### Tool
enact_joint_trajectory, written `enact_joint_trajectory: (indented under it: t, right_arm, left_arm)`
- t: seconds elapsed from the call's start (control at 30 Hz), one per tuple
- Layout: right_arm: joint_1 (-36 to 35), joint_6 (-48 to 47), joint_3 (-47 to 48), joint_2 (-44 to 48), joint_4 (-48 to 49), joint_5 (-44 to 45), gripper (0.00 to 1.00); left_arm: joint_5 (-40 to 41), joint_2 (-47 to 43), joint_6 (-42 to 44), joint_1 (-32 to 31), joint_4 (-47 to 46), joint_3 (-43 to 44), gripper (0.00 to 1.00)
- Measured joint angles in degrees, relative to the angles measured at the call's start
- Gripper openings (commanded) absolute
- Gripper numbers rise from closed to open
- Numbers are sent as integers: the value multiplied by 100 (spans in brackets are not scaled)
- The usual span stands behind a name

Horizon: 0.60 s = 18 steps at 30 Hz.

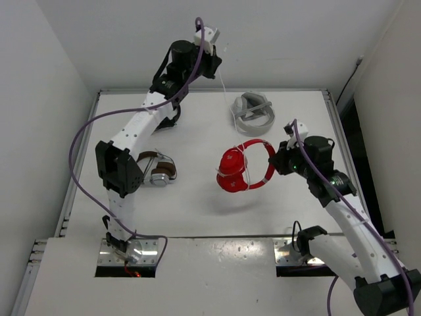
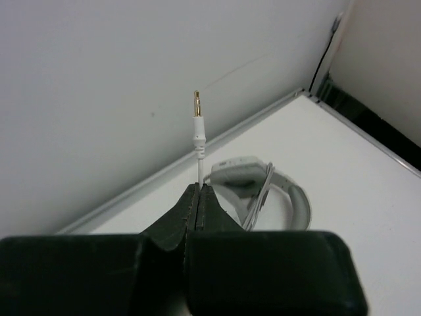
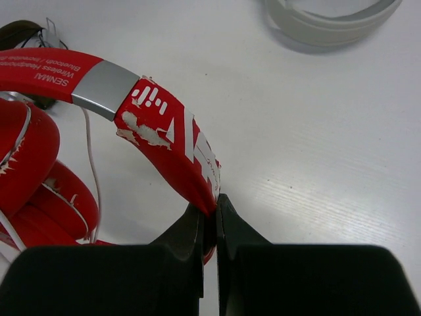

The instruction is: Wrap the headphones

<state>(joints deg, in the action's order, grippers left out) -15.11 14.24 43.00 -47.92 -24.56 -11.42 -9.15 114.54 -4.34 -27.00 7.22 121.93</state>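
Headphones (image 1: 245, 169) in the middle of the table (image 1: 197, 207), headset (image 1: 252, 110) behind, another pair (image 1: 156, 168) to their left.

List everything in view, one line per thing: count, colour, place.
red headphones: one, glossy red, centre of the top view, headband held by the right gripper
white cable: one, white, running from the red headphones up to the left gripper, gold plug tip above the fingers
grey-white headset: one, grey-white, far side, right of centre
brown-and-silver headphones: one, brown and silver, left side, beside the left arm
table: one, white, under everything
left gripper: one, black, raised near the far wall, shut on the white cable
right gripper: one, black, shut on the red headband
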Motion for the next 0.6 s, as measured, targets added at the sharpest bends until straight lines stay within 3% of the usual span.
enact_joint_trajectory:
  t: [0.47,0.6]
  right_arm:
    - [-286,-92,428,68,247,531,0]
    - [-260,70,616,-50,361,544,0]
  left_arm:
    - [-767,-234,-1355,385,811,-2205,0]
    - [-1154,-769,-1945,417,868,-3501,0]
